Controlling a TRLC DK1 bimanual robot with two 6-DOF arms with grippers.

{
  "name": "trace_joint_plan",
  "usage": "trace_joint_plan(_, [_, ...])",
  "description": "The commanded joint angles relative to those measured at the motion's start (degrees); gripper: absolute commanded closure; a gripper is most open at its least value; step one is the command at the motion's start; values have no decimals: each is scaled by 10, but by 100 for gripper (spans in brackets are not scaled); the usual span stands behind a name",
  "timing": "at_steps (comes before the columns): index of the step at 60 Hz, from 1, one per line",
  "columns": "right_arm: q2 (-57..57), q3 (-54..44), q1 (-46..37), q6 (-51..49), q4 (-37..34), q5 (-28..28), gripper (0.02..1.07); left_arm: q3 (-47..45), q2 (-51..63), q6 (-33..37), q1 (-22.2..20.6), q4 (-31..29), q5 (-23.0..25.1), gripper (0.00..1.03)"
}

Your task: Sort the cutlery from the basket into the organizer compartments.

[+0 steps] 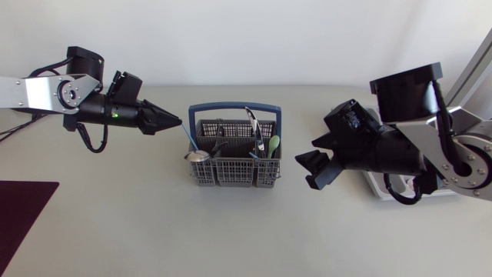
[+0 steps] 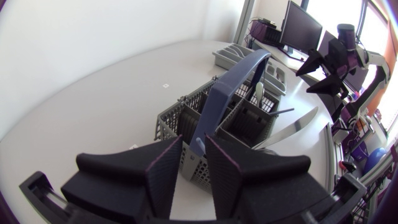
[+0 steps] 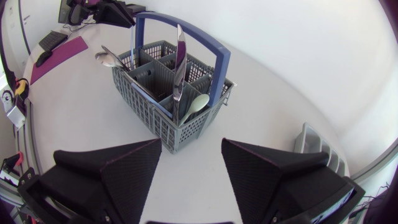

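Observation:
The grey cutlery basket (image 1: 234, 165) with a blue handle stands mid-table. In it are a silver knife (image 1: 254, 127), a pale green spoon (image 1: 273, 145) and other pieces. A blue-handled spoon (image 1: 192, 145) leans over the basket's left rim. Another piece's blue handle end points at my left gripper (image 1: 175, 121), just left of the basket. In the left wrist view the left gripper (image 2: 194, 146) is open by a narrow gap, with a blue tip in it. My right gripper (image 1: 314, 161) is wide open to the right of the basket (image 3: 168, 124), holding nothing. The organizer (image 1: 377, 186) lies partly hidden under the right arm.
A dark purple mat (image 1: 23, 208) lies at the front left corner of the table. In the right wrist view the grey organizer (image 3: 314, 146) sits beside the right gripper (image 3: 192, 144), near the table's edge.

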Motion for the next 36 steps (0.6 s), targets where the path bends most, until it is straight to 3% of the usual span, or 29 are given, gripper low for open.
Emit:
trace_joint_plan(1, [-5, -16, 6, 12, -7, 7, 36, -20, -8, -25, -11, 22, -13, 75])
trace_joint_plan(36, [-8, -26, 7, 11, -4, 7, 36, -32, -9, -43, -37, 52, -51, 80])
